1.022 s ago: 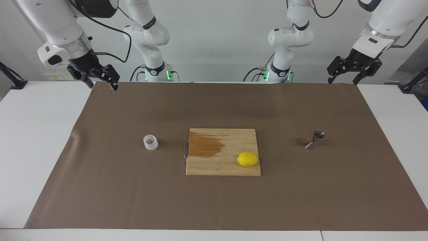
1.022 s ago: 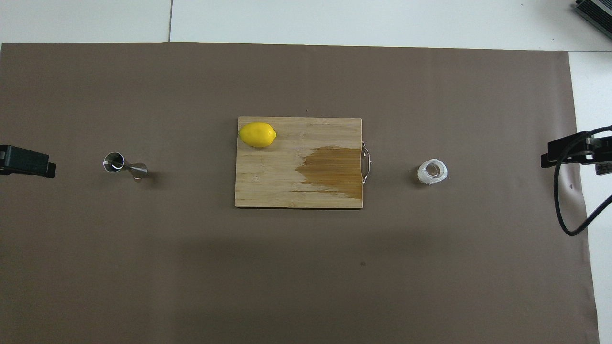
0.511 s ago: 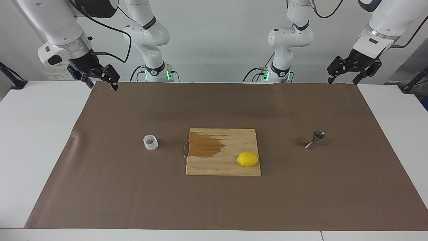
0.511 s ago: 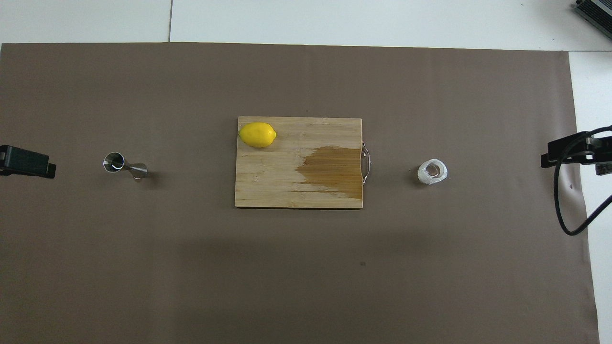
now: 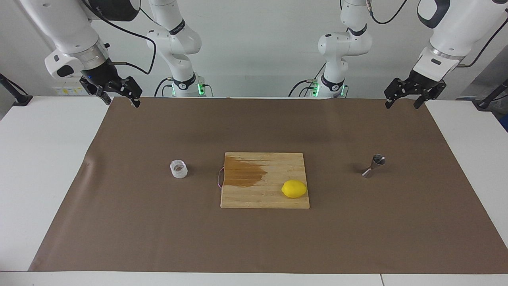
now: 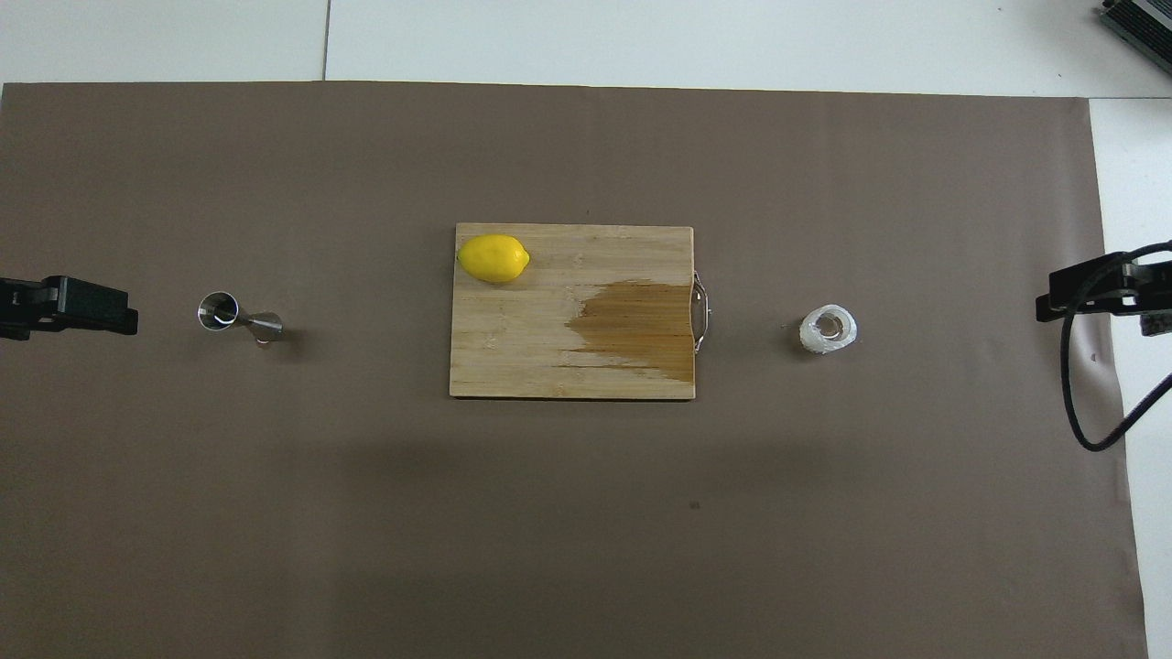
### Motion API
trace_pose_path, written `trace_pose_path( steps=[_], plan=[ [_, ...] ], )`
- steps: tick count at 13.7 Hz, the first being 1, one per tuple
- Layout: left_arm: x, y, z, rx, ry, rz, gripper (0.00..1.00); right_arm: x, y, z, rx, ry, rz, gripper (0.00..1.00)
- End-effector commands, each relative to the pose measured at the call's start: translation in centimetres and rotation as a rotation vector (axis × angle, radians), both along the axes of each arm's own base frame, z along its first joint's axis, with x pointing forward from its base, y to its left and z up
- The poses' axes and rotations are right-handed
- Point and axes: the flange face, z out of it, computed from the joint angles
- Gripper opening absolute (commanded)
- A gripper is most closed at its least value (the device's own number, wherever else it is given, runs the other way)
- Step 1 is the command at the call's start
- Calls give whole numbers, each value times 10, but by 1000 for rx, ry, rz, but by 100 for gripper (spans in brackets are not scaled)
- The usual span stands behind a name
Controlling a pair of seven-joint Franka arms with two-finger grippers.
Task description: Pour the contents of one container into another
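Left gripper: jaws spread, holding nothing, raised over the desk at the left arm's end. Right gripper: jaws likewise spread and empty, raised over the desk at the right arm's end. Neither touches anything.

Clear cup: upright on the brown paper, in the right arm's half of the desk, roughly midway between the robot-side and outer edges, well apart from both grippers. Whether it holds any liquid cannot be told. Steel jigger: standing on the paper in the left arm's half, about level with the cup, well clear of the jaws. Between them lies a wooden cutting board at the desk's centre, with a dark wet-looking patch near its handle end and a lemon on the corner toward the left arm's end, away from the robots.

Assessment: no grasp begun; pouring not started.

Risks: the jigger is narrow-waisted with a small foot, so a glancing approach would likely tip it. The cup's faceted wall may slip or twist in a shallow grip. The jigger's mouth is small; a fast tilt would probably overshoot onto the paper.
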Motion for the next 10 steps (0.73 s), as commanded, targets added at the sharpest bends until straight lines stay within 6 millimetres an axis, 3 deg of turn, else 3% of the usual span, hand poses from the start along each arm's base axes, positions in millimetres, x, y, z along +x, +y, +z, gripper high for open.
trace_pose_path(
  steps=[1,3,6,10],
  plan=[
    [21,1,-31,-14,7,163,100,-3,-1,2,-2,11,-7,100],
    [25,19,-51,-81,50,359,100,-3,-1,1,-2,12,-7,100],
    [7,38,-84,-146,106,608,100,-3,-1,2,-2,11,-7,100],
    [-8,71,-98,-227,120,758,100,-3,-1,2,-2,11,-7,100]
  ],
)
